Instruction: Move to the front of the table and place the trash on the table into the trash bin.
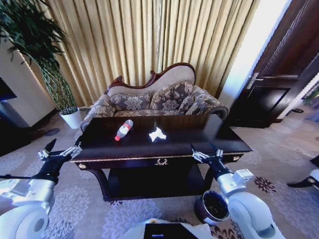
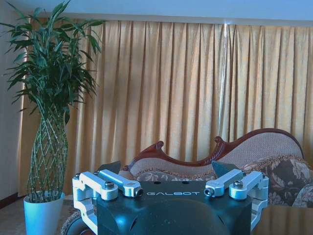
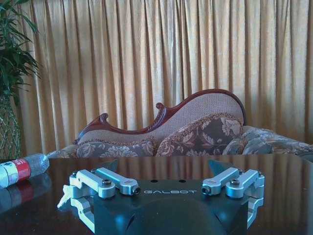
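Bottle (image 1: 123,130): lies flat on table (image 1: 199,137), cap toward 7 o'clock, base toward 1 o'clock.
My left gripper (image 1: 56,151): jaws wide.
My right gripper (image 1: 207,155): jaws wide.

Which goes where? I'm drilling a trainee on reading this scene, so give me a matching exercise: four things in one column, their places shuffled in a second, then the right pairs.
Things
1. bottle
2. paper scrap
3. trash bin
4. left gripper

Places
A. on the carpet by the table's front right corner
B. lying on the tabletop, left of centre
C. held in the air off the table's front left corner
D. on the tabletop, near the middle

Pairs: 1-B, 2-D, 3-A, 4-C
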{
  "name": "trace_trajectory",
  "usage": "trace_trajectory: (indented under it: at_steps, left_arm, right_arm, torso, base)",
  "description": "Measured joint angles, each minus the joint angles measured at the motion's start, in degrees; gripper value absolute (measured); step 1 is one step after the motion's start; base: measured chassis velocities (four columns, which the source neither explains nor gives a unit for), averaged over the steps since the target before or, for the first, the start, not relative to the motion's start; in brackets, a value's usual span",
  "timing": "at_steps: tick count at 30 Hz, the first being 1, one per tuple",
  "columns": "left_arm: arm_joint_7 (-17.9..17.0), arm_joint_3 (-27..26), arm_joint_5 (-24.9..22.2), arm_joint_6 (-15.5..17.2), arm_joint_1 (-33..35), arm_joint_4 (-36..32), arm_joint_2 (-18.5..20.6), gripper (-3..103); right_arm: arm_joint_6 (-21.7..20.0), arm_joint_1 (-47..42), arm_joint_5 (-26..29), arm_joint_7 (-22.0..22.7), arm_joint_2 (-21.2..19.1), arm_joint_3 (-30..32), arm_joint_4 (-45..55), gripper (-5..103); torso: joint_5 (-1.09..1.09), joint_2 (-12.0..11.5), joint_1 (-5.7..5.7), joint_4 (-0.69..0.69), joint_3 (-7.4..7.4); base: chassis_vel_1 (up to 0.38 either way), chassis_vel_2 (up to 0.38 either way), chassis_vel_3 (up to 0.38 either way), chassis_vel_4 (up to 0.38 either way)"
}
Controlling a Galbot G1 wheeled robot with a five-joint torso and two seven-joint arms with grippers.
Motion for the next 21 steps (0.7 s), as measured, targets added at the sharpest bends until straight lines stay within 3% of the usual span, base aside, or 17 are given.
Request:
trace_trajectory:
  at_steps: [14, 17, 21]
  left_arm:
    - [-1.0, -0.1, -0.1, -0.1, 0.9, -0.4, 0.8, 100]
    - [-1.4, -0.6, -0.5, -1.5, 1.6, -0.4, 0.9, 100]
    - [-1.4, -0.8, -0.6, -2.2, 2.2, -0.4, 0.7, 100]
  right_arm:
    - [-4.8, 7.7, 17.3, 4.8, -14.6, -0.5, 0.8, 100]
    - [-6.9, 13.0, 24.0, 6.3, -19.6, -2.5, -0.4, 100]
    - [-8.8, 18.1, 28.7, 7.3, -22.8, -5.2, -1.7, 100]
  torso:
    - [0.01, 0.0, -0.01, 0.01, 0.0]
    - [0.0, 0.0, 0.0, 0.01, 0.0]
    - [0.0, 0.0, 0.0, 0.02, 0.0]
  base:
    - [-0.004, 0.003, 0.003, -0.004]
    - [0.0, 0.0, 0.0, 0.0]
    - [0.0, 0.0, 0.0, 0.0]
